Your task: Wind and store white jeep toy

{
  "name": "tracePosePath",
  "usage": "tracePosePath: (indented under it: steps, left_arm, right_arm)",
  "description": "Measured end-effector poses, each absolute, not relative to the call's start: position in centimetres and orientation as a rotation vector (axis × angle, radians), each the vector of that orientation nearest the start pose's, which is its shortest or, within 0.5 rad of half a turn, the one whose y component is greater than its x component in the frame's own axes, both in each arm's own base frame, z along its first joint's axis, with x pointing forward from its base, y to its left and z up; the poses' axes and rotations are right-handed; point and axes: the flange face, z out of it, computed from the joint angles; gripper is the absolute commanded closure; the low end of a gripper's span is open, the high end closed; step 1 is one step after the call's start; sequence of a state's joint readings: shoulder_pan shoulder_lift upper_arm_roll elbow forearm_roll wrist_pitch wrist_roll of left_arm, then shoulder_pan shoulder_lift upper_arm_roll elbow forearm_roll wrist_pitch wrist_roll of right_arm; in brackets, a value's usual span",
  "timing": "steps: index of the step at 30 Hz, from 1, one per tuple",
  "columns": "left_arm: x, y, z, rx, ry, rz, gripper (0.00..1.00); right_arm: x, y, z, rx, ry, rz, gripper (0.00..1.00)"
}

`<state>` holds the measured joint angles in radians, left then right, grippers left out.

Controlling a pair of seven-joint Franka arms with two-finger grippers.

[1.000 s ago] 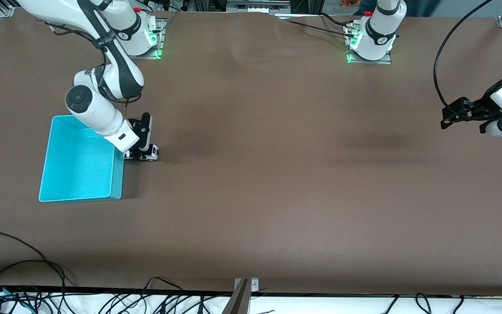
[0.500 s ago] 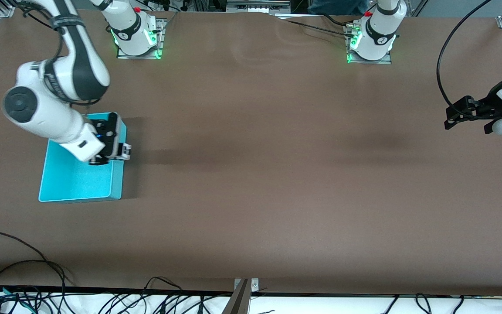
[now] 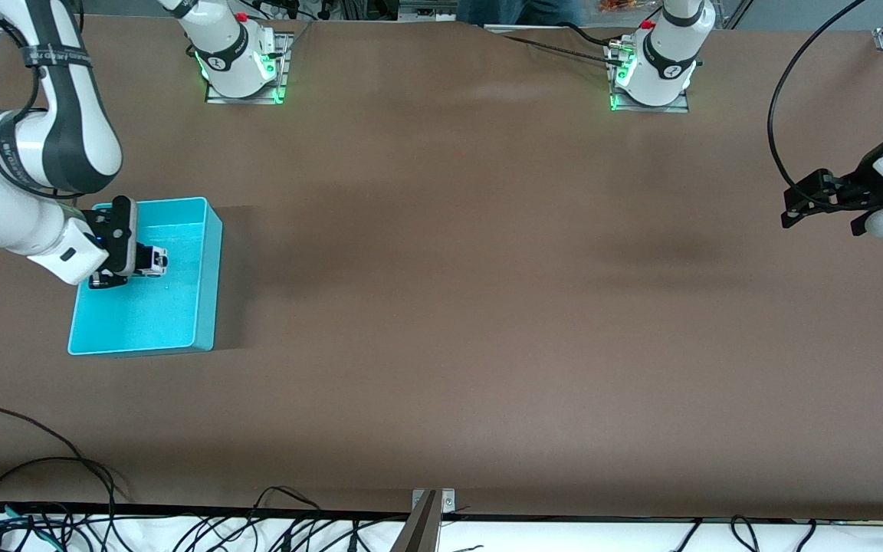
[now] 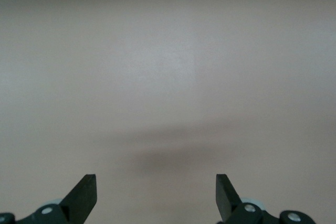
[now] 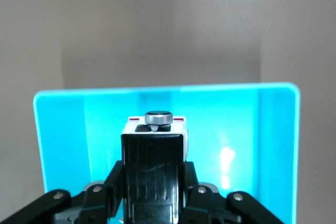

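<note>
My right hand (image 3: 137,263) is closed on the white jeep toy (image 3: 153,261) and holds it over the cyan bin (image 3: 181,322). My left hand (image 3: 794,207) waits wide open over the bare table (image 3: 487,307).

bin (image 3: 181,322): glossy cyan plastic | table (image 3: 487,307): matt brown covering | jeep (image 5: 155,129): plastic, metal knob

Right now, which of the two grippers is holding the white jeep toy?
The right gripper, shut on the white jeep toy over the cyan bin. The left gripper waits open and empty over bare table at the left arm's end.
</note>
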<state>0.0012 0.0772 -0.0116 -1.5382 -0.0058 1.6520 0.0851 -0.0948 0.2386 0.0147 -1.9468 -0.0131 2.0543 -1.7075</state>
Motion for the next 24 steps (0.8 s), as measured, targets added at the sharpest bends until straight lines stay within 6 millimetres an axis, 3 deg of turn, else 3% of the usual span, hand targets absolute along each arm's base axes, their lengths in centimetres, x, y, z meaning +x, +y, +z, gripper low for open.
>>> tracePosePath:
  steps: [11, 21, 24]
  left_arm:
    - [58.6, -0.7, 60.3, -3.143, 0.15, -0.058, 0.0]
    - [58.6, -0.7, 60.3, -3.143, 0.15, -0.058, 0.0]
    - [58.6, -0.7, 60.3, -3.143, 0.15, -0.058, 0.0]
  right_arm:
    - [55.7, -6.6, 27.8, 2.216, 2.39, -0.107, 0.84]
    - [53.5, -8.1, 23.6, 2.225, 2.399, -0.122, 0.83]
    - [53.2, -8.8, 22.8, 2.215, 2.408, -0.119, 0.72]
